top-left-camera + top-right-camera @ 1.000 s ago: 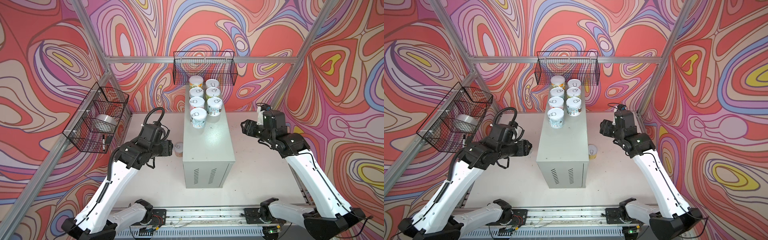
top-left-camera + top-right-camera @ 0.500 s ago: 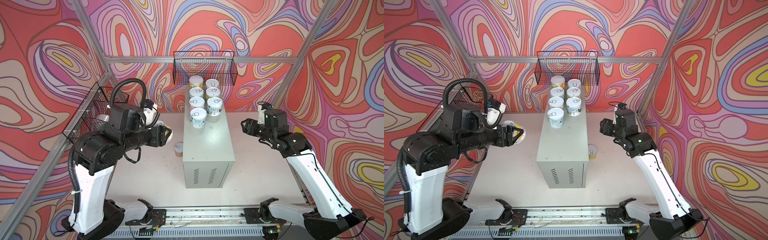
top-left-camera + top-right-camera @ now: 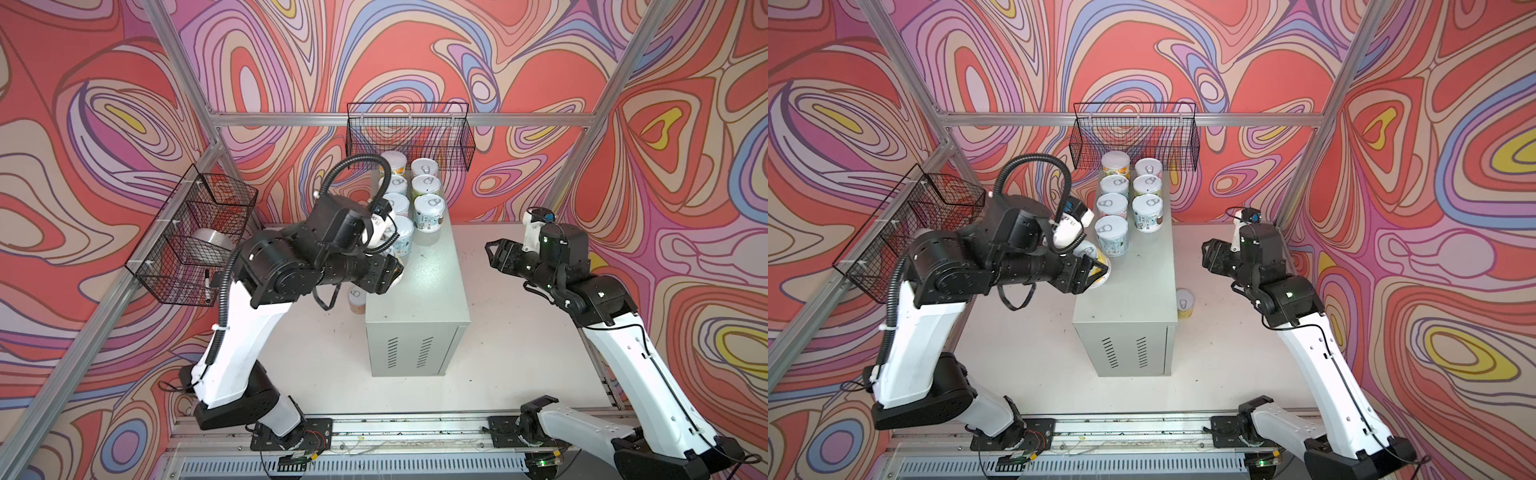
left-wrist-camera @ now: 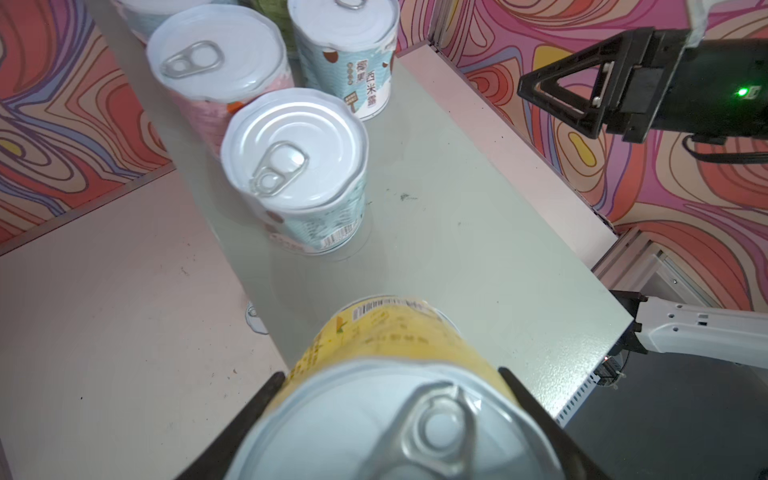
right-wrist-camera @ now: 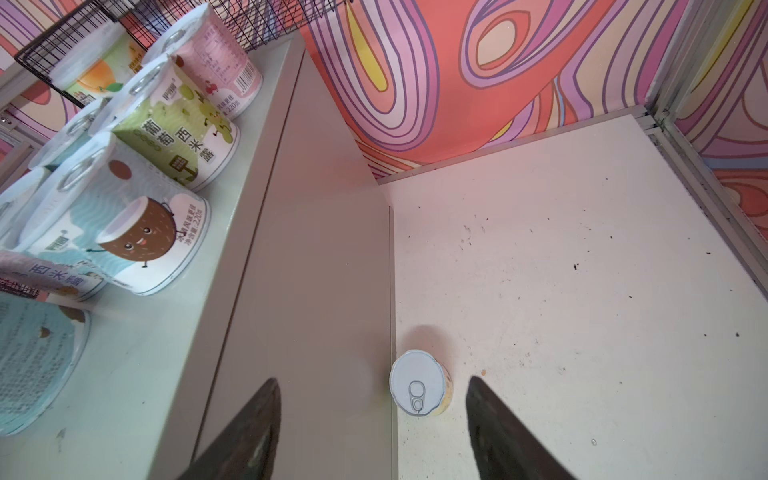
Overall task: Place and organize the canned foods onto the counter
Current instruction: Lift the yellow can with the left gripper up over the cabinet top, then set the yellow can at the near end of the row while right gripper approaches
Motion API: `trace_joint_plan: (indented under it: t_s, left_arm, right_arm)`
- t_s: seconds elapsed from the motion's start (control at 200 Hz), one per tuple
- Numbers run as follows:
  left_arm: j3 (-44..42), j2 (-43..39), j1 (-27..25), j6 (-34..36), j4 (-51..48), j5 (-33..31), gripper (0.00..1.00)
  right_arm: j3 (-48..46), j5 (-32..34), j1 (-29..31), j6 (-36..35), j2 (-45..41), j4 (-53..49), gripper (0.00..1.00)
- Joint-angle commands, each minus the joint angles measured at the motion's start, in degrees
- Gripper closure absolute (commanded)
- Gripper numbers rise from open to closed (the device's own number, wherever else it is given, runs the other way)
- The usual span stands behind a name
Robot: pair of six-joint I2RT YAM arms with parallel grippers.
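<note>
Swirling red-and-pink walls enclose a white tabletop (image 3: 519,332). At its left, one short brown-labelled can with a silvery pull-tab lid (image 3: 356,296) stands beside the tall light-grey metal cabinet (image 3: 424,291), not yet lifted. Next, the left end effector (image 4: 390,374) grips a yellow-labelled can (image 4: 386,332) over the cabinet's left edge. Seven upright cans (image 3: 1147,212) fill two rows on top. Right of the cabinet, a pale-yellow can (image 3: 1185,302) sits on the tabletop. The right end effector (image 5: 372,382) hangs open and empty on that side. Three cans are left, I judge.
</note>
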Motion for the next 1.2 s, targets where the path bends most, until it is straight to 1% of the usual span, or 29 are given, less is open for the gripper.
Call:
trace_joint_plan:
  t_s: [0.0,0.095,0.2,0.521,0.596,0.671,0.736,0.776,0.806,0.891,1.042,1.082,1.107,1.197]
  left_arm:
    - [6.09,3.39,-2.69,1.64,4.21,-1.79,1.00]
    - [10.49,7.64,-3.93,2.07,3.65,-1.27,1.00]
    - [13.02,10.65,-4.29,2.07,3.63,-0.60,1.00]
    - [13.29,13.97,-5.01,2.58,4.64,-3.33,1.00]
    - [13.26,14.57,-5.02,2.68,4.60,-4.26,1.00]
    - [13.08,14.98,-4.98,2.69,4.93,-4.81,0.99]
    - [12.99,15.37,-4.99,2.76,5.24,-4.73,0.86]
    - [13.04,15.66,-5.01,2.77,5.54,-4.73,0.69]
    - [12.95,15.80,-5.01,2.85,5.72,-4.74,0.59]
    - [12.35,15.96,-5.00,2.87,6.54,-5.19,0.40]
    - [9.99,15.85,-5.04,3.27,8.86,-5.43,0.26]
    - [9.91,16.15,-5.04,3.20,9.19,-5.48,0.08]
    - [9.93,16.24,-4.98,3.22,9.41,-5.60,0.01]
    - [9.93,16.64,-5.02,3.38,10.41,-5.79,0.00]
  right_arm:
    - [-1.50,0.10,-0.14,0.06,-1.56,1.38,0.27]
    - [-2.16,-0.09,-0.17,-0.18,-2.19,1.52,0.27]
    - [-3.04,-1.07,-0.18,-0.19,-2.82,2.03,0.27]
    - [-3.99,-3.32,-0.17,0.16,-3.09,3.50,0.27]
    - [-4.36,-4.80,-0.16,0.32,-3.27,4.54,0.27]
    - [-4.95,-7.64,-0.18,0.90,-3.60,5.99,0.28]
    - [-5.13,-10.12,-0.14,1.31,-3.55,6.70,0.28]
    - [-4.80,-11.76,-0.18,1.15,-3.35,6.74,0.28]
    - [-4.51,-13.12,-0.16,1.04,-3.14,6.67,0.28]
    - [-4.53,-16.00,-0.15,1.15,-2.99,7.33,0.28]
    - [-5.54,-19.19,-0.11,1.49,-2.74,8.70,0.29]
    - [-5.50,-19.86,-0.10,1.49,-2.57,8.72,0.29]
    - [-5.52,-20.07,-0.11,1.49,-2.54,8.68,0.29]
    - [-5.22,-20.17,-0.10,1.07,-2.88,8.47,0.28]
